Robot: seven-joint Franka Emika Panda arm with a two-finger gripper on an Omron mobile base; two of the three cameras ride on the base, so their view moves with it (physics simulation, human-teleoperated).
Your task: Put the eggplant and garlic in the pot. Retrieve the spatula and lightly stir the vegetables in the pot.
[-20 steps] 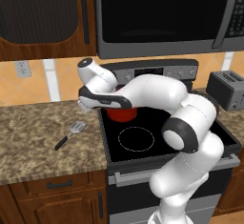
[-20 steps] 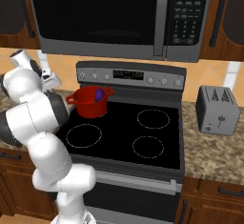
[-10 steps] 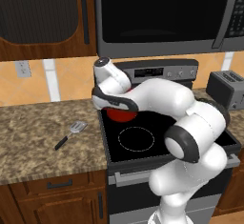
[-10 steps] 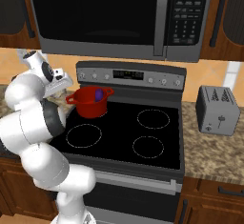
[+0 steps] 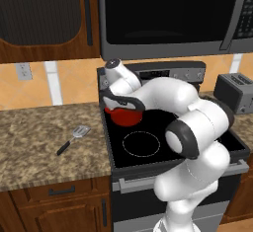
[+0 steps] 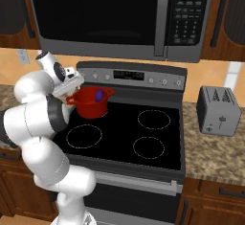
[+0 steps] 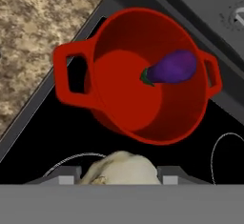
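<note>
The red pot (image 7: 121,92) stands on the stove's back left burner, and the purple eggplant (image 7: 174,67) lies inside it against the wall. My gripper (image 7: 119,175) hovers above the pot's near rim, shut on the pale garlic (image 7: 121,169), which fills the gap between the fingertips (image 7: 66,174). From the base, the pot (image 5: 126,117) sits under my bent wrist and gripper (image 6: 72,83), with the eggplant (image 6: 99,95) showing above the rim. The spatula (image 5: 74,138) lies flat on the granite counter left of the stove.
A black stove top (image 6: 143,133) holds the pot; its control panel (image 6: 129,75) rises right behind. A microwave (image 6: 110,18) hangs low overhead. A toaster (image 6: 217,110) stands on the counter to the right. Granite counter (image 5: 34,137) stretches left of the stove.
My hand has swung right from over the counter to above the pot, carrying the garlic. The pot, eggplant and spatula have stayed put.
</note>
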